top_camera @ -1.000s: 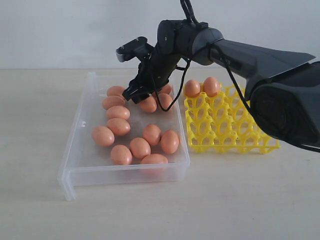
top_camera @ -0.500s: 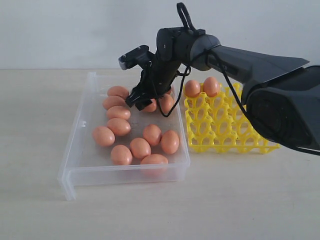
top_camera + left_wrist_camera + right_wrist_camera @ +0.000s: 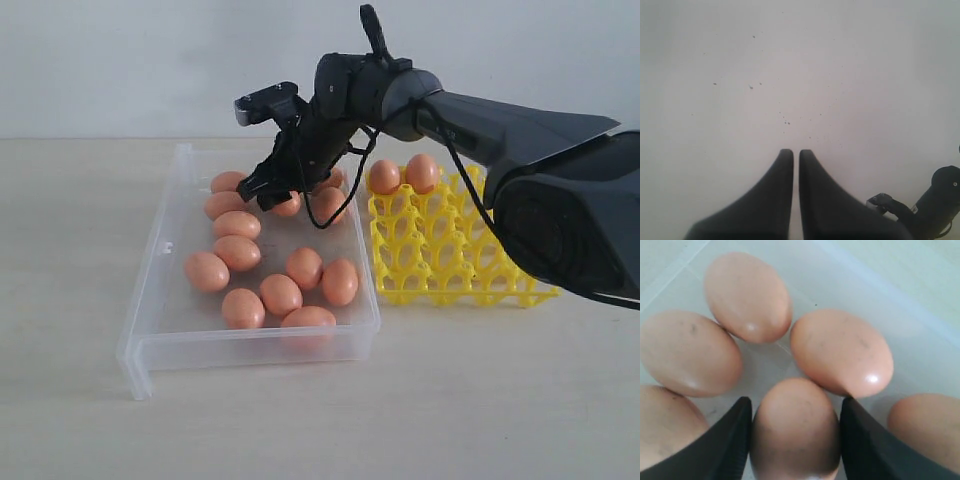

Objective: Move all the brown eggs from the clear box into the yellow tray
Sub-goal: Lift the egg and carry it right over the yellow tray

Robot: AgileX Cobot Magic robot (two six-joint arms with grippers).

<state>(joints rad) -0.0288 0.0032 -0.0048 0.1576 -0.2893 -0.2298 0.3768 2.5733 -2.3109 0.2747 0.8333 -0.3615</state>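
Note:
The clear box (image 3: 160,300) holds several brown eggs (image 3: 281,294). At its far end my right gripper (image 3: 270,196) reaches down among them. In the right wrist view the right gripper (image 3: 796,402) is shut on one brown egg (image 3: 796,435), with a finger pressed against each side of it and other eggs (image 3: 840,352) packed close around. The yellow tray (image 3: 440,262) stands right of the box with two eggs (image 3: 385,176) in its far left cups. My left gripper (image 3: 796,152) is shut on nothing facing a bare pale wall and is out of the exterior view.
The right arm (image 3: 500,110) stretches from the right across the tray's far edge. A cable (image 3: 330,215) hangs off the wrist above the eggs. Pale tabletop (image 3: 80,220) lies left of and in front of the box.
The right gripper dipped among the far eggs, its jaws closed in on one egg, and it shifted slightly left. The left gripper has not moved.

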